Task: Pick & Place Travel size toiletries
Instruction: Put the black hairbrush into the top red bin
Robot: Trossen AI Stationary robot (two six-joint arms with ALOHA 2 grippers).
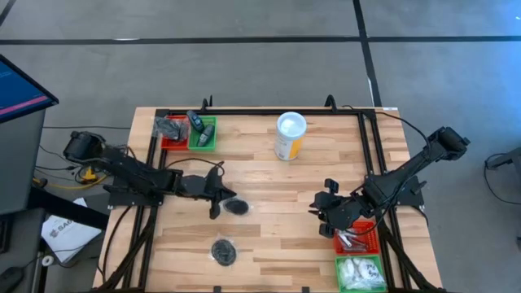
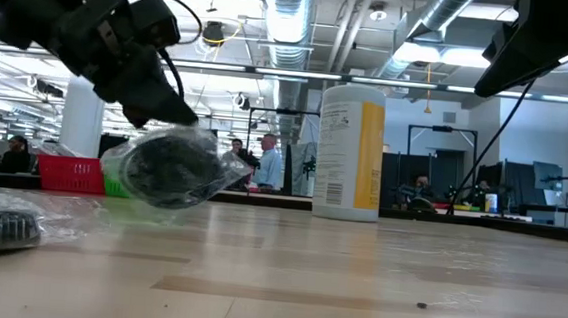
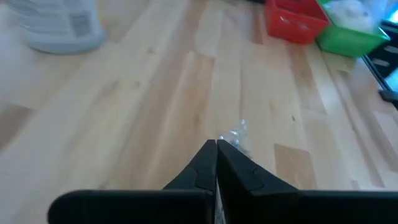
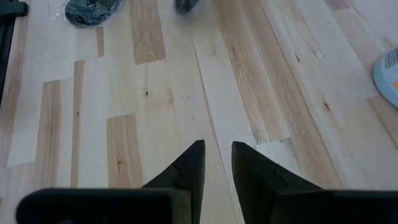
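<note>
Just under the left gripper (image 1: 218, 195), a dark round puck in clear wrap (image 2: 168, 166) hangs clear of the table (image 1: 269, 236), pinched by its film; the jaws are pressed together on the wrap.

Judgement: the grip is on film alone, so the carry should be slow and level, without jerks, or the puck may slip out.

A second wrapped puck (image 1: 223, 253) lies on the wood nearer the table's front edge, well apart from this gripper.

The right gripper (image 1: 327, 213) waits near its red bin (image 1: 368, 228), fingers slightly apart, holding nothing.

The low view shows the puck off the wood. The left wrist view shows only a scrap of film (image 3: 235, 134) at the fingertips.
</note>
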